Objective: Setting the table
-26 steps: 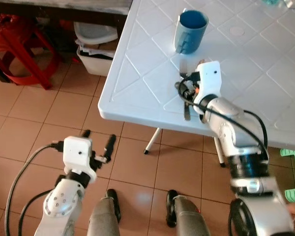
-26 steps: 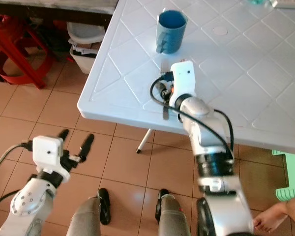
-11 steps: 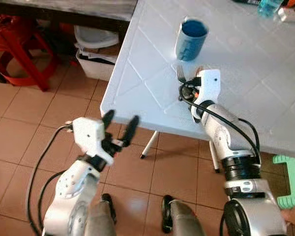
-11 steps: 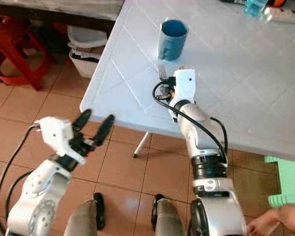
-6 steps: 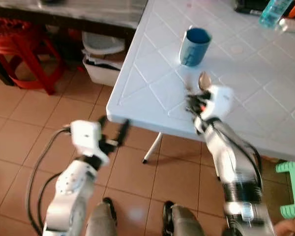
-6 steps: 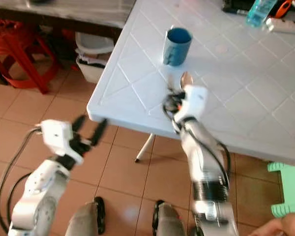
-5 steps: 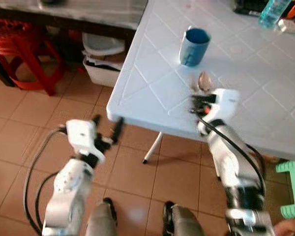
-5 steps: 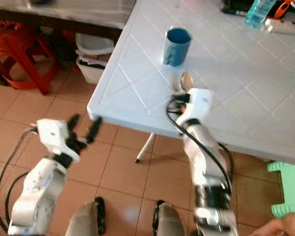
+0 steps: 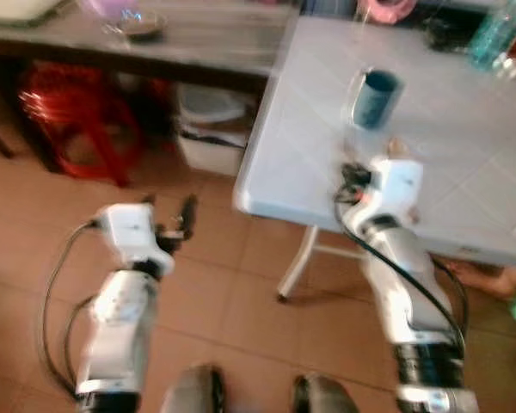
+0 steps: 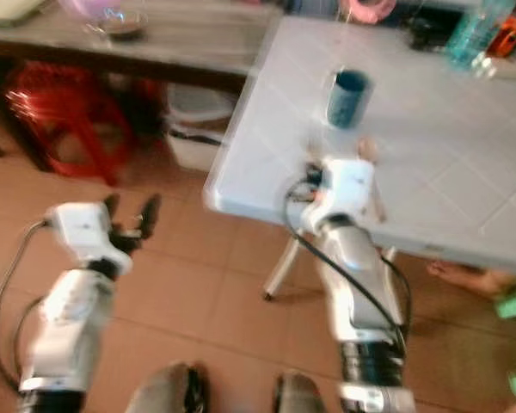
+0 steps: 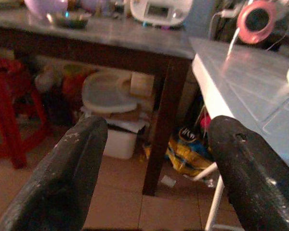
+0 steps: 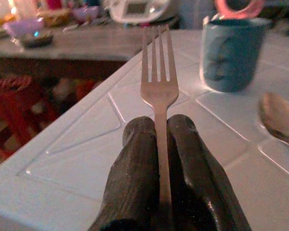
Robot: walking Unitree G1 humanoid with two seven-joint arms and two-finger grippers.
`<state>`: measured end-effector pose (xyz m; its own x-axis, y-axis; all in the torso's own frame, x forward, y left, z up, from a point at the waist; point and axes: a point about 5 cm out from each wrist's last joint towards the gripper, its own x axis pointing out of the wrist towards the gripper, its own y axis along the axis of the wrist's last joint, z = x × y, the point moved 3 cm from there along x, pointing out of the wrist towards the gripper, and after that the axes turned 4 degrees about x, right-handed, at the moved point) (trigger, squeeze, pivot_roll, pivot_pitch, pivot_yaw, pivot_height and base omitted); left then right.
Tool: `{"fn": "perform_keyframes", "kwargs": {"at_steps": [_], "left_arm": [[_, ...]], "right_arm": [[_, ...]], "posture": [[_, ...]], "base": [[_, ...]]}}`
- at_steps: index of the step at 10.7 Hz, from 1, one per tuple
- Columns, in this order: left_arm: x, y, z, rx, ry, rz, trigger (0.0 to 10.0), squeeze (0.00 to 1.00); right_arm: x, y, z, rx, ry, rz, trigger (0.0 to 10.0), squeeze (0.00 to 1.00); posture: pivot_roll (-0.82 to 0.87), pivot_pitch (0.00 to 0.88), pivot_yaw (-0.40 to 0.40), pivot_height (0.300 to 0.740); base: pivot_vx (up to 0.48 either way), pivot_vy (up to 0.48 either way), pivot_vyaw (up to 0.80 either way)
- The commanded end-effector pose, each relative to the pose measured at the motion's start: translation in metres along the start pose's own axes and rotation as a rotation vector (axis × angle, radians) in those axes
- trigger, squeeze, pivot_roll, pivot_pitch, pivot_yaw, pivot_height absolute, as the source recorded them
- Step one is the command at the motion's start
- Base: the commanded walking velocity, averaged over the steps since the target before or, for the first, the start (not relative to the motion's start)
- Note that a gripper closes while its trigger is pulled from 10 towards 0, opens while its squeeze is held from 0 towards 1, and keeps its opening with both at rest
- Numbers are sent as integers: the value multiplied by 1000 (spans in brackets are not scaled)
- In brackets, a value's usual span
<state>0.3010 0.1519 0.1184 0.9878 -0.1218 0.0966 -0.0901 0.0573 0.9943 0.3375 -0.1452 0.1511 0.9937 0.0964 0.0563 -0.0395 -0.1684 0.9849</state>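
My right gripper (image 12: pixel 158 126) is shut on the handle of a metal fork (image 12: pixel 157 84). The fork's tines point out over the white table (image 9: pixel 473 146), just inside its near corner. Beyond the fork stands a blue mug (image 12: pixel 231 53), also in the left eye view (image 9: pixel 377 96). A spoon (image 12: pixel 278 120) lies on the table beside the fork, on the mug's side. My left gripper (image 9: pixel 167 212) hangs open and empty over the tiled floor, left of the table; its two fingers (image 11: pixel 72 168) stand wide apart.
A dark wooden counter (image 9: pixel 181 43) with bowls adjoins the table's left side. Under it sit a red stool (image 9: pixel 77 116) and a white bin (image 9: pixel 211 129). A person's foot (image 9: pixel 482 280) rests on the floor under the table's near right side.
The whole picture has shifted and blurred, so the camera has tilted up and leftward. My right gripper still holds the fork by the table corner. The left gripper stays open.
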Motion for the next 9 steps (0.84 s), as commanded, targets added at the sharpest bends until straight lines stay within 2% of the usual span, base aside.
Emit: {"fn": "perform_keyframes", "kwargs": {"at_steps": [1,2,3,9], "left_arm": [[5,5,-9,35,40,22,10000,0],[11,9,-10,64,55,42,10000,0],[14,11,-9,89,46,52,10000,0],[18,8,-9,89,73,54,10000,0]], "right_arm": [[-1,9,-5,-18,7,51,10000,0],[-1,9,-4,-86,-10,73,10000,0],[-2,9,-7,-46,20,60,10000,0],[2,16,-6,-45,13,116,10000,0]], "posture": [[-14,27,-1,740],[-16,19,1,740],[-17,20,2,740],[-14,31,6,740]], "base": [[266,398,0],[394,270,0],[480,0,0],[480,0,0]]}}
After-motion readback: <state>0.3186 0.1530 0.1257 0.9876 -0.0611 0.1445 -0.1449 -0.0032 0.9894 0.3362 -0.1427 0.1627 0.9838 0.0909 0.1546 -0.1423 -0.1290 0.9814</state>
